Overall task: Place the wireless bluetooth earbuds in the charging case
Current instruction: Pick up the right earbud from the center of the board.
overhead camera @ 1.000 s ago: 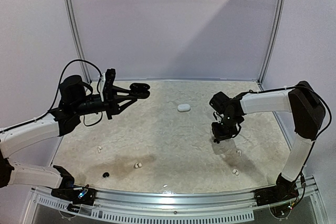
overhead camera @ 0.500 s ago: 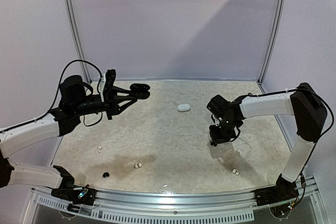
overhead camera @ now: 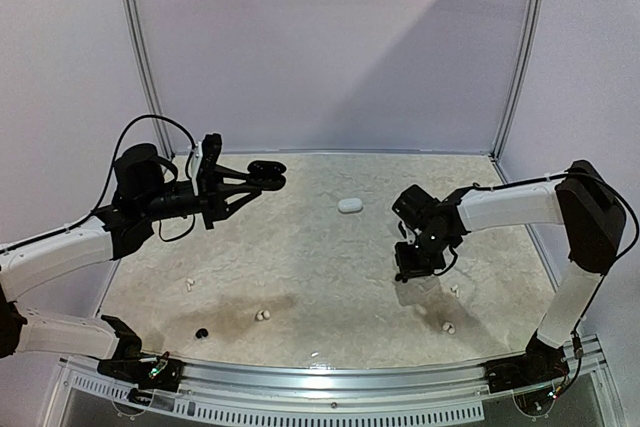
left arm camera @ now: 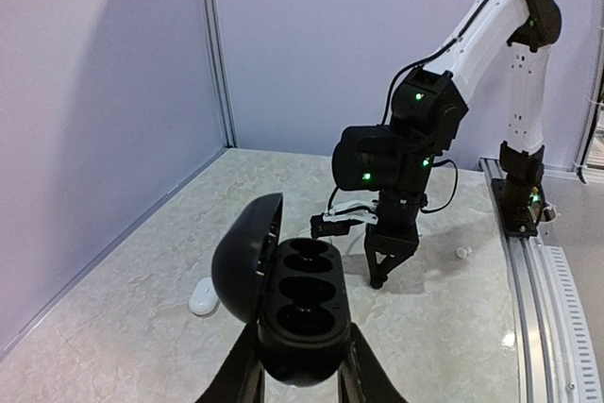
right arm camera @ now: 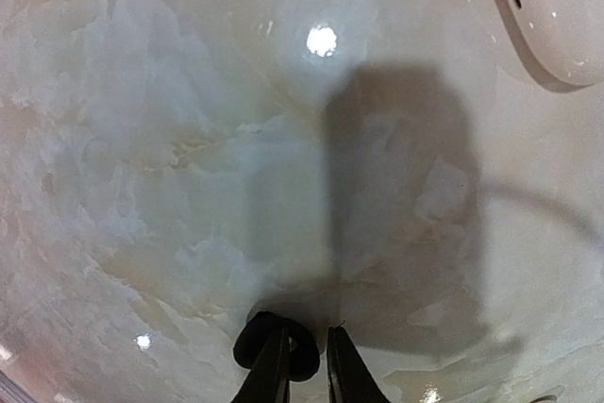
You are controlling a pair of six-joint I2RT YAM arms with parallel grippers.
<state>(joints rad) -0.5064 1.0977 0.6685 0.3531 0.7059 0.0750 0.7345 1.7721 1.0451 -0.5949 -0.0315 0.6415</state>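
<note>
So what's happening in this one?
The left claw holds an open black charging case up off the table; its wells look empty. The right claw, pointing down just above the table, is slightly open at a black earbud. A white case, several white earbuds and a second black earbud lie loose on the table.
</note>
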